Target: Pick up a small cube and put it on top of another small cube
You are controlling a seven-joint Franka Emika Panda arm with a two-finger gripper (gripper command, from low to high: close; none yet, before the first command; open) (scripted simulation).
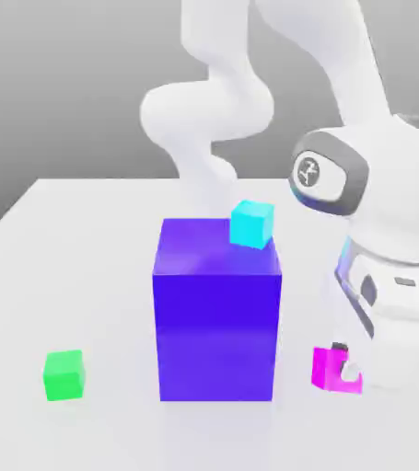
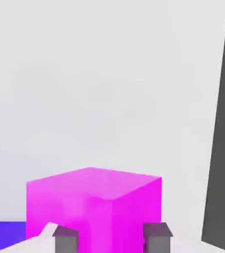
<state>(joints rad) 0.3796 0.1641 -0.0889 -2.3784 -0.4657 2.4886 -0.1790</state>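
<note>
On the white table (image 1: pixel 84 276), toward the exterior view's right, the gripper (image 1: pixel 344 365) is lowered to the surface around the small magenta cube (image 1: pixel 328 368). The hand view shows the magenta cube (image 2: pixel 92 210) seated between the two grey fingertips (image 2: pixel 65 240), one on each side face; whether the pads press the faces or stand just clear of them cannot be determined. The cube rests on the table and appears level.

The large blue-purple block (image 1: pixel 217 317) stands at the middle of the table, just beside the magenta cube on the exterior view's left. A corner of this block (image 2: pixel 3 234) is visible in the hand view. A small cyan cube (image 1: pixel 251 224) sits on the block's top face near its far right corner.

The small green cube (image 1: pixel 64 374) lies on the table at the exterior view's left, well apart from the gripper, with the block between them.
</note>
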